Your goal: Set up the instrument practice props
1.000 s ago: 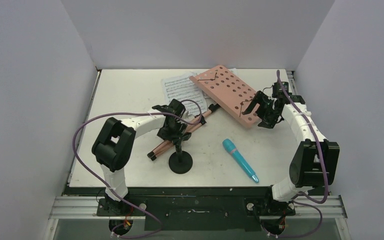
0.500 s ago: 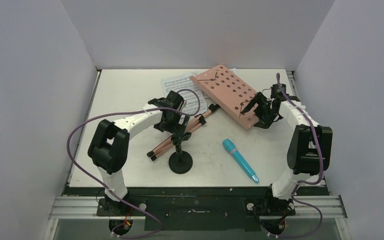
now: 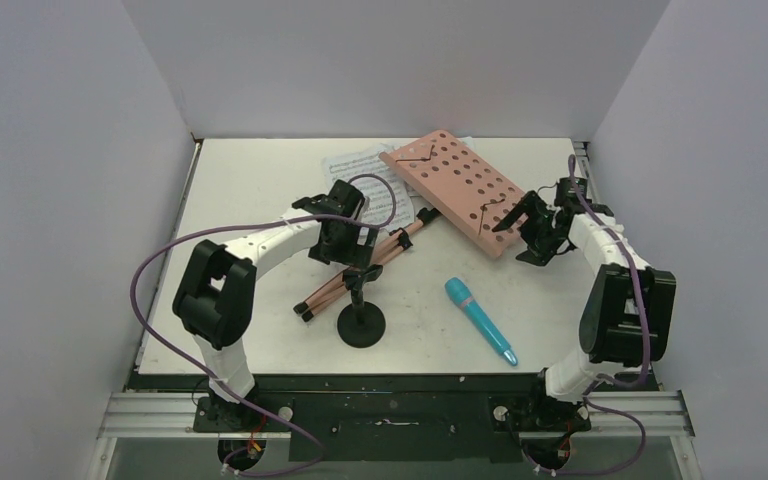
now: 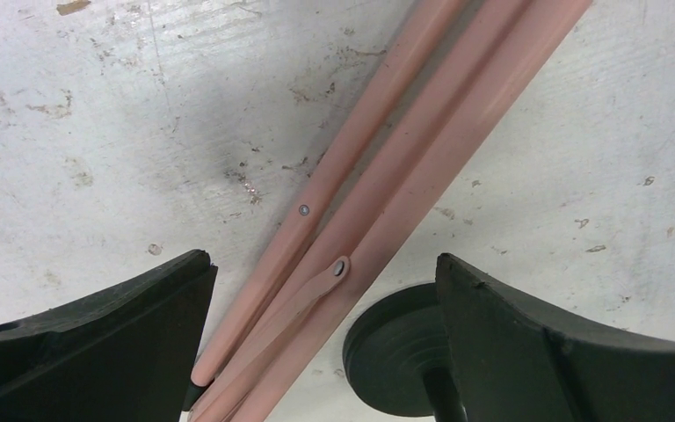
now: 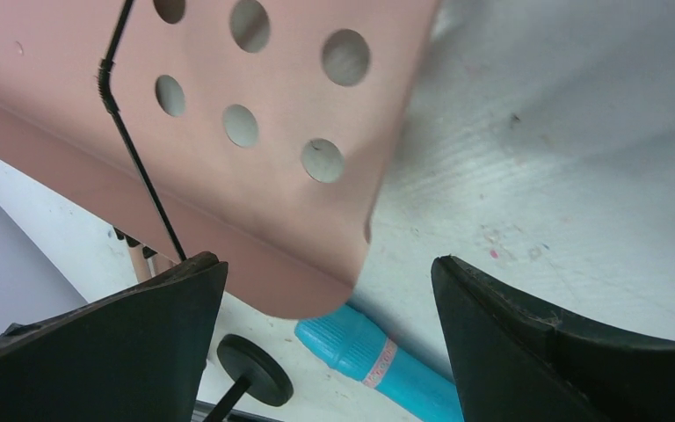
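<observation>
White walls box in a scuffed, pale table [image 3: 250,190] with grey smudges all over it. Lying flat at about 1 o'clock is the music stand [image 3: 457,188]: a pink plate full of round holes, with thin black wire clips on it and a rounded corner. Its folded legs [image 4: 387,176] are smooth pink tubes with little rivets, running diagonally toward 7 o'clock. Some sheet music [image 3: 358,176] sits at 12, partly tucked under the plate. Upright near 6 is the mic stand [image 3: 361,322], black with a round disc base, right by the tubes. Over at 5 the microphone [image 3: 480,320], teal plastic with a pink band, lies loose.

Hanging over the tubes is the left gripper [image 4: 325,299], jaws spread wide, one on either side, gripping nothing. Same deal with the right gripper [image 5: 325,290]: wide and empty, with the plate corner showing between its fingers.

Compared to half a second ago, the right gripper has come down a little, still at the plate's edge. The left one barely budged, and the props haven't moved.
</observation>
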### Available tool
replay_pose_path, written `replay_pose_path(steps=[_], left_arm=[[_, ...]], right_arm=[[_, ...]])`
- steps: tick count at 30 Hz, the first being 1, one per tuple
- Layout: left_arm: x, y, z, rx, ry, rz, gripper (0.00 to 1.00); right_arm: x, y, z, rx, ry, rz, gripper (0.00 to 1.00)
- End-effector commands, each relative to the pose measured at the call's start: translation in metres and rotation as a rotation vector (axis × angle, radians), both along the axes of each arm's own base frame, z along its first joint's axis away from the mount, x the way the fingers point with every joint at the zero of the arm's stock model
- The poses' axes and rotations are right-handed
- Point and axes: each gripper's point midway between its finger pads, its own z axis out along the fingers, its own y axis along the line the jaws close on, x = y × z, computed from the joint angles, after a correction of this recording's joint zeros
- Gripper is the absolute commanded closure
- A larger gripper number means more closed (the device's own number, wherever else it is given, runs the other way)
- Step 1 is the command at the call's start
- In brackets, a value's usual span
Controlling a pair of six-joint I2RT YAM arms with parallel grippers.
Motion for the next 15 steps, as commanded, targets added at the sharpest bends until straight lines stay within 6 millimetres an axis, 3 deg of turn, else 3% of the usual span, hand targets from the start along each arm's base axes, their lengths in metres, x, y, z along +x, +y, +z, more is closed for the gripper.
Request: replay_pose_path(steps=[1,5,10,15], left_arm=[[0.016,-0.02,0.008,-0.083,-0.028,-0.023,0.04],[0.016,-0.026,-0.004,-0.086,0.006,-0.06,0.03],[0.016,-0.03,-0.009,-0.1,0.019,-0.073,0.04],[0.012,-0.034,-0.006,-0.136,0.018,-0.06,0.04]], right_arm=[[-0.009,-0.019,0.017,0.014,-0.07,-0.067,0.1],[-0.007,-0.012,0.012,0.113,-0.119,-0.072,0.1],[0.016,-0.003,0.009,0.221,-0.208,-0.072,0.1],[0.035,0.007,0.011,0.355,-0.313,-0.108,0.0]])
